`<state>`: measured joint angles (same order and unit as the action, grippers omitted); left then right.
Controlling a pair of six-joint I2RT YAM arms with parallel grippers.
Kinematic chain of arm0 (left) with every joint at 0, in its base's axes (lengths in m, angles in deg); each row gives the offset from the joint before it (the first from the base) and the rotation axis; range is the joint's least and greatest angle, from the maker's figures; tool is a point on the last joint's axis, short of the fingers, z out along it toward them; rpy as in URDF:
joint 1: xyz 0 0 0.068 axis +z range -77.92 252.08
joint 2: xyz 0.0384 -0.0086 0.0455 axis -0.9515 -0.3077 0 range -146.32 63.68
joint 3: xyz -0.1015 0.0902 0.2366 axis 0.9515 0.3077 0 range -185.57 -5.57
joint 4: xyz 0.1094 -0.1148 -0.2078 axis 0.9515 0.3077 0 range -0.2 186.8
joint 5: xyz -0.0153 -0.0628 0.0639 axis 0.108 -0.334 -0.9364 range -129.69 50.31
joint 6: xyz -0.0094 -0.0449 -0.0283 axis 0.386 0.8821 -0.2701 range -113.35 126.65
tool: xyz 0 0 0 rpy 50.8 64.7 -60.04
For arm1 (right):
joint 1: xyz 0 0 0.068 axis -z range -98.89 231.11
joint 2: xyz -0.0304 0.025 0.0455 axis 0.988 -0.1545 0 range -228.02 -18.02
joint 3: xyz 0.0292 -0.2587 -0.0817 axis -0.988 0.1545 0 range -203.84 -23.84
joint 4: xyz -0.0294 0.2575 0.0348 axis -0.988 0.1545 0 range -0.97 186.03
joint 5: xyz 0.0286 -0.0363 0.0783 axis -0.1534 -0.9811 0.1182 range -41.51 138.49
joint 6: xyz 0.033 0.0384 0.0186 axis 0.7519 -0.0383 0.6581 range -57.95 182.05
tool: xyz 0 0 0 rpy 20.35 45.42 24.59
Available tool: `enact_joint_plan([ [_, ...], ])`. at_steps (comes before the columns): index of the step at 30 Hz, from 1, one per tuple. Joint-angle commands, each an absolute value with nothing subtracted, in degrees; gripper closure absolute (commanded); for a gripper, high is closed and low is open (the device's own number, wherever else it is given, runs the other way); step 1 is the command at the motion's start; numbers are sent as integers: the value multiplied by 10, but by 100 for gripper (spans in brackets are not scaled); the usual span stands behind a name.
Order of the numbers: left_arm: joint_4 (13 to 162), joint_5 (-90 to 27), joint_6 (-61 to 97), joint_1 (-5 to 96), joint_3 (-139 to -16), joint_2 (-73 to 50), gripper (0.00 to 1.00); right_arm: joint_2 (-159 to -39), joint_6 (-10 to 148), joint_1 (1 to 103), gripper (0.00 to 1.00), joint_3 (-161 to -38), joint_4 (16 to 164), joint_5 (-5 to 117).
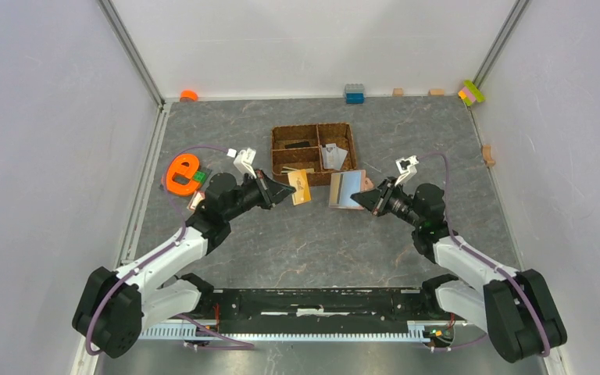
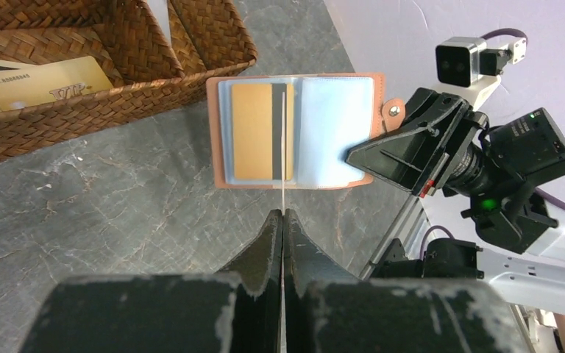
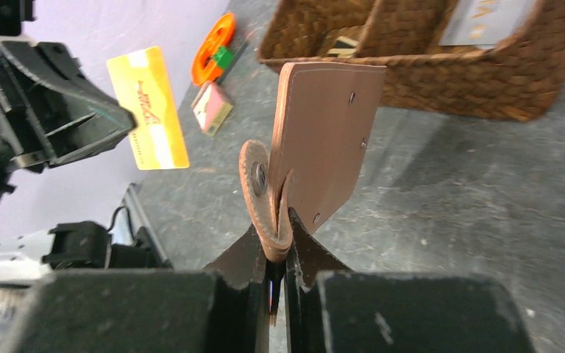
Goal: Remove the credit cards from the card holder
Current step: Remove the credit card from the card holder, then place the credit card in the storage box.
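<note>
The left gripper (image 2: 282, 218) has its jaws pressed tight together on the near end of a gold card (image 3: 147, 107). The card sticks straight out past the fingertips and hangs in the air above the grey table (image 1: 312, 242), apart from the card holder. From that arm's own wrist it shows only as a thin line, edge-on.

The card holder (image 2: 294, 132) is held up just beyond the card's far end, spread open with its inside turned toward the left arm. It is near the front wall of the brown woven basket (image 1: 312, 152). The right gripper (image 3: 274, 234) pinches it at the outer edge, where the snap tab (image 3: 259, 187) curls over between the fingers. The rest of the holder stands up beyond the fingertips.

Inside, a clear sleeve holds a second gold card (image 2: 261, 132) with a dark stripe down one side. A VIP card (image 2: 44, 81) lies in the basket.
</note>
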<state>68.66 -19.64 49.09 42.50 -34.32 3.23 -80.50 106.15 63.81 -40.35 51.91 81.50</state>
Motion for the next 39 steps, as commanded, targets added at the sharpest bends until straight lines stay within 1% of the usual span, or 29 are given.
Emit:
enact_joint_plan([
  [1, 688, -223, 455, 426, -345, 47, 98, -763, 1004, 644, 100, -428, 584, 744],
  [10, 689, -243, 461, 422, -354, 16, 98, -741, 991, 647, 100, -423, 607, 705],
  [12, 706, -268, 460, 422, -363, 15, 98, -739, 991, 647, 100, -424, 609, 708],
  [16, 764, -336, 474, 422, -395, 19, 98, -729, 992, 648, 100, -420, 608, 702],
  [24, 821, -354, 474, 421, -477, -23, 98, -726, 989, 648, 100, -419, 614, 693],
  [28, 888, -344, 474, 422, -553, -72, 98, -725, 986, 649, 100, -419, 618, 687],
  [34, 1062, -341, 477, 422, -723, -155, 98, -723, 987, 649, 100, -419, 618, 688],
  [39, 1201, -362, 377, 420, -887, -224, 98, -726, 988, 651, 100, -417, 615, 687],
])
